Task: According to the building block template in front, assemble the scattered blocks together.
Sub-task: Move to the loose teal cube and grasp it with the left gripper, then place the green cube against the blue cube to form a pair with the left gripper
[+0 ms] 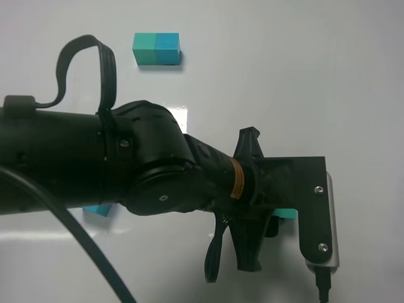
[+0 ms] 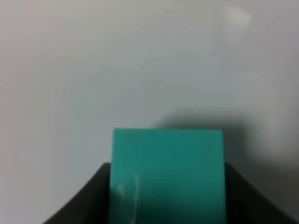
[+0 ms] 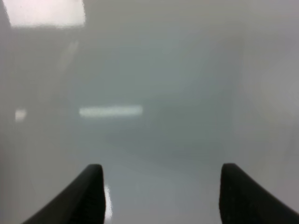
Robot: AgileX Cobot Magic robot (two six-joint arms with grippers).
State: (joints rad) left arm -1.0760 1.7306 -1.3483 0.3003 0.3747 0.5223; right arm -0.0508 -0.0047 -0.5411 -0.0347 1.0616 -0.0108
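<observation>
The building block template [image 1: 156, 49], a joined teal-green and cyan-blue bar, lies at the far middle of the white table [image 1: 328, 76]. My left arm reaches across to the right of the exterior view. Its gripper [image 1: 275, 222] is mostly hidden under its camera mount. In the left wrist view the left gripper [image 2: 167, 191] is shut on the teal-green cube [image 2: 167, 163], whose edge also shows in the exterior view [image 1: 288, 214]. The cyan-blue cube [image 1: 98, 210] peeks out from under the left arm. My right gripper [image 3: 161, 186] is open and empty over bare table.
The thick black left arm [image 1: 95, 164] and its cables [image 1: 76, 63] cover the middle of the exterior view. A bright light glare [image 1: 180, 117] lies on the table behind the arm.
</observation>
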